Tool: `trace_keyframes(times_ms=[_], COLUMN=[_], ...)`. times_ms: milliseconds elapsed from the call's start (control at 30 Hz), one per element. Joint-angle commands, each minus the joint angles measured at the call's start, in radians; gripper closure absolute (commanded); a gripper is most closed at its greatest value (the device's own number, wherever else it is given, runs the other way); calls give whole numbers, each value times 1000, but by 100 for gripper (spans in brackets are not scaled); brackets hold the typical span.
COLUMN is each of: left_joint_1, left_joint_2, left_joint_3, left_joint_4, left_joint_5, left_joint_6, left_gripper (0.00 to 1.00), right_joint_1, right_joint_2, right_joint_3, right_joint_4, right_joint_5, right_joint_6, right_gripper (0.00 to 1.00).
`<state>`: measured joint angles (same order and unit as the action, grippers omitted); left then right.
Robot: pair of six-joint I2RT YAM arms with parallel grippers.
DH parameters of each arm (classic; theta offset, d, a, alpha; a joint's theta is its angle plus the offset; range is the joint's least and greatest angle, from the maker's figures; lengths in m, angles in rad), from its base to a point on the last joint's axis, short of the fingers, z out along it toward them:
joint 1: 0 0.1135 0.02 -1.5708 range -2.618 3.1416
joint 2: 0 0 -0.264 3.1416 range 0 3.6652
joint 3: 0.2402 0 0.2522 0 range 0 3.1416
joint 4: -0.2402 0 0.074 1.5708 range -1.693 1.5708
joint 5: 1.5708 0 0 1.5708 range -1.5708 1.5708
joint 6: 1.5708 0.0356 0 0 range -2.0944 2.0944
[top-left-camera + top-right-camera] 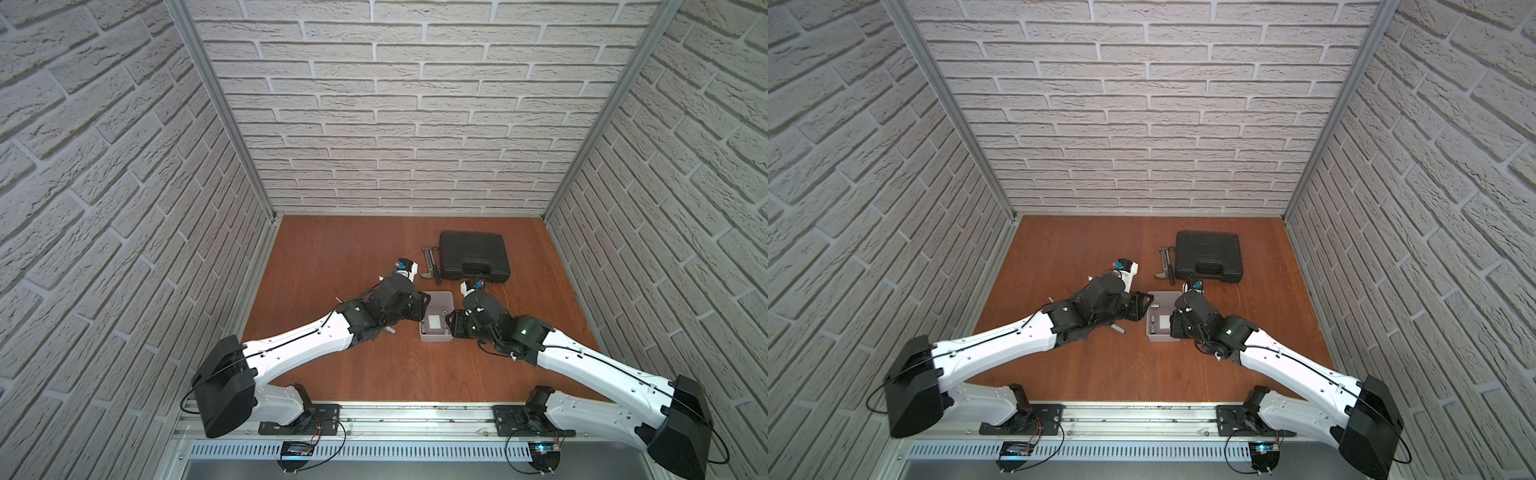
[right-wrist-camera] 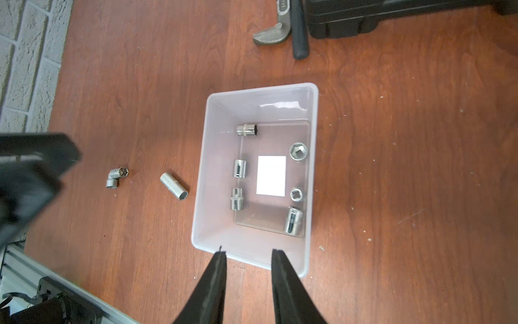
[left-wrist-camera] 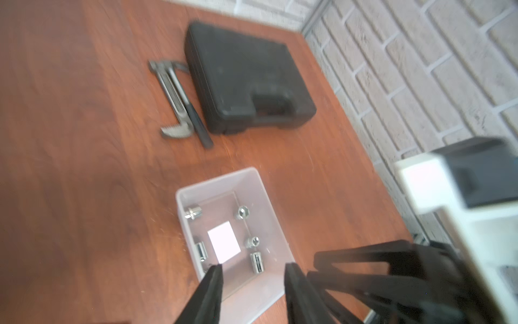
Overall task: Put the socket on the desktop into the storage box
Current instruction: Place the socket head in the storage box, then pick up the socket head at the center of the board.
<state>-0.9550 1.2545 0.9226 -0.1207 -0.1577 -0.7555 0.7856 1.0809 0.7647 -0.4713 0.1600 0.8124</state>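
The translucent storage box (image 1: 437,335) (image 1: 1162,337) (image 3: 252,291) (image 2: 213,224) stands mid-desktop (image 1: 332,257) between my two arms, with several chrome sockets lying on its floor around a white square. Outside it, a long socket (image 2: 173,190) (image 1: 390,331) (image 1: 1120,329) lies on the wood beside the box, and a small jointed socket piece (image 2: 116,177) lies farther out. My left gripper (image 3: 253,269) (image 1: 423,301) hangs open over one end of the box, holding nothing. At the opposite side, my right gripper (image 2: 248,252) (image 1: 451,322) is open and empty at the rim.
A closed black tool case (image 1: 473,255) (image 3: 246,78) lies behind the box, with a hammer-like metal tool (image 1: 430,266) (image 3: 176,103) along its left side. Brick-pattern walls enclose three sides, and a metal rail (image 1: 395,415) runs along the front.
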Motion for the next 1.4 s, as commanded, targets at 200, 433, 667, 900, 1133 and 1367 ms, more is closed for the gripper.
trace_keyframes(times_ms=[200,433,667,900,1133,1367], left_joint_1=[80,141,190,213,225,234], left_joint_2=[-281,-417,-450,-471,-430,-421], left_joint_3=[-121,-211,-259,-298,-307,-323], left_joint_4=[-211,-271,-348,-349,-338,-329], left_joint_5=[-274,-241,-182,-148,-115,-99], left_joint_6=[32,-17,-69,-88,-108,-121], left_gripper=[52,50,50,50,51,51], right_joint_1=[89,133,190,224,241,244], right_joint_2=[90,174,265,338,426,528], right_joint_3=[96,171,249,302,358,405], right_joint_4=[76,79,76,80,73,72], right_joint_5=[-10,-21,-19,-20,-50,-63], right_joint_6=[-51,-79,-102,-105,-100,-107], right_gripper=[66,64,63,61,57,53])
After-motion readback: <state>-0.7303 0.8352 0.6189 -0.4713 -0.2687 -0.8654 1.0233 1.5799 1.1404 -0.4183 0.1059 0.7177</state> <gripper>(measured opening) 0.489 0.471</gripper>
